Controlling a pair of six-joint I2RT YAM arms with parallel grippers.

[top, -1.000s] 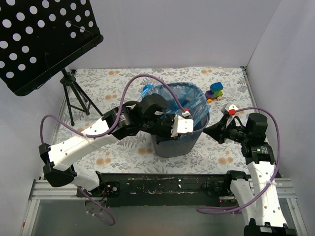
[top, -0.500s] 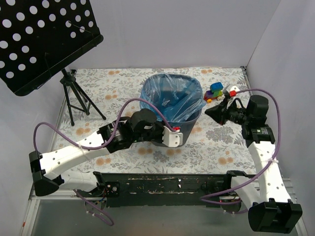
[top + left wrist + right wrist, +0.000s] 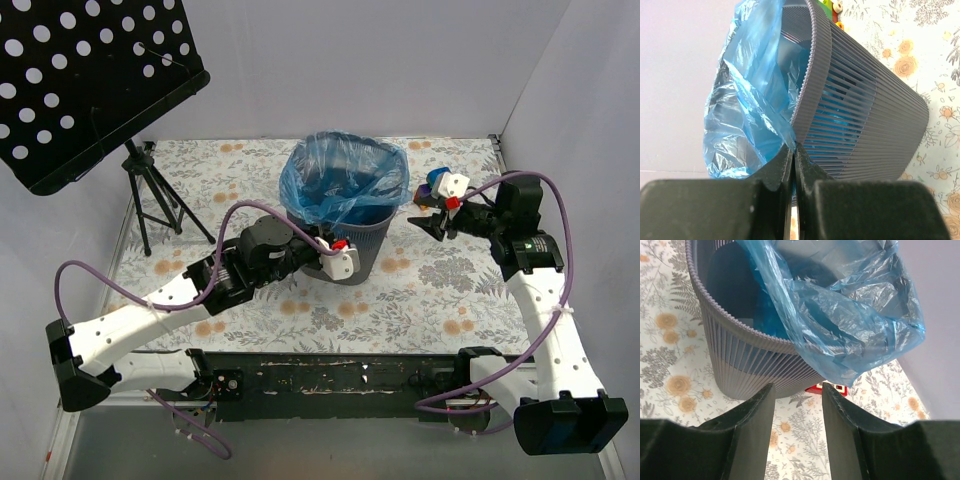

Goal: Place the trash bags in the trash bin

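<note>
The dark grey trash bin stands upright mid-table, with the blue trash bag lining it and spilling over its rim. My left gripper is at the bin's near side. In the left wrist view it is shut on a fold of the bag just outside the bin's rim. My right gripper hangs open at the bin's right side. In the right wrist view it holds nothing, and the bag's loose edge hangs just above its fingers, beside the bin.
A multicoloured toy-brick car sits just behind my right gripper. A red block lies on the floral cloth past the bin. A black perforated music stand on a tripod fills the far left. White walls close the back and right.
The bin has shifted away from the arms and still stands upright. My right gripper has opened and let go of the bag. The left gripper has moved toward the far side, still pinching the bag.
</note>
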